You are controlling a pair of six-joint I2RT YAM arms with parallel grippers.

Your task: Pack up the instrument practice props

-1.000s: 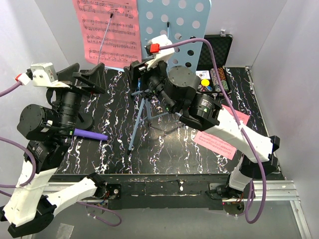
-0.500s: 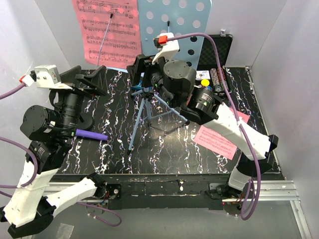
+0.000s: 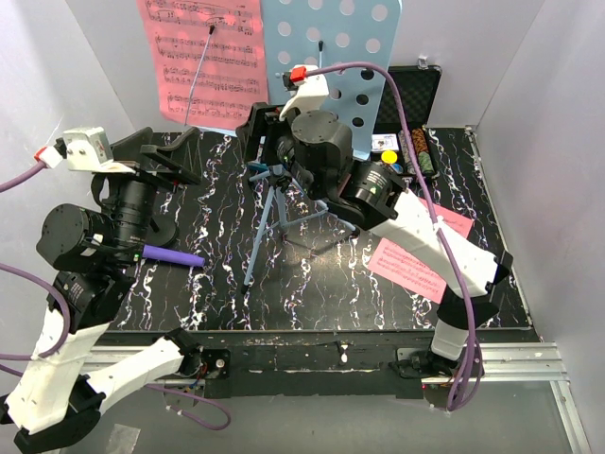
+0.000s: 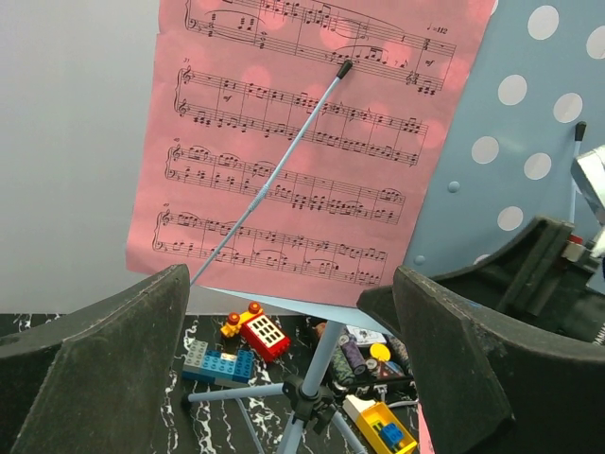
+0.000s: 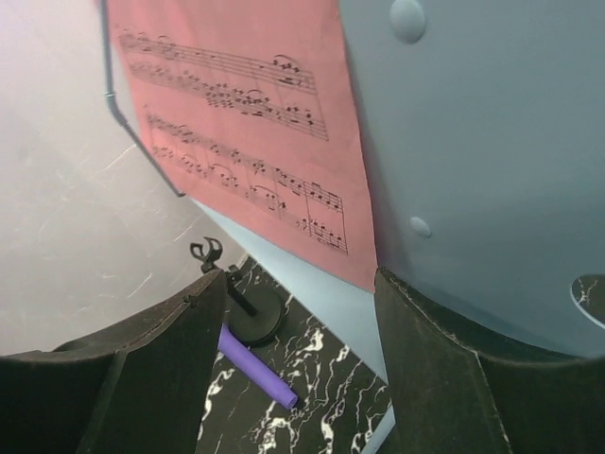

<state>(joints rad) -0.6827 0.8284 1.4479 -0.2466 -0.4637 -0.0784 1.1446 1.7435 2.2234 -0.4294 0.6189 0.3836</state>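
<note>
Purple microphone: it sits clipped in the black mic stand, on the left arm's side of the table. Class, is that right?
No. The purple microphone is not clipped in: it lies flat on the table beside the round base of the black mic stand, and its clip is empty. The right wrist view shows this. It is on the left arm's side.

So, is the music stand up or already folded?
Upright, legs spread: the music stand stands on splayed tripod legs, with a pink sheet on it.
</note>
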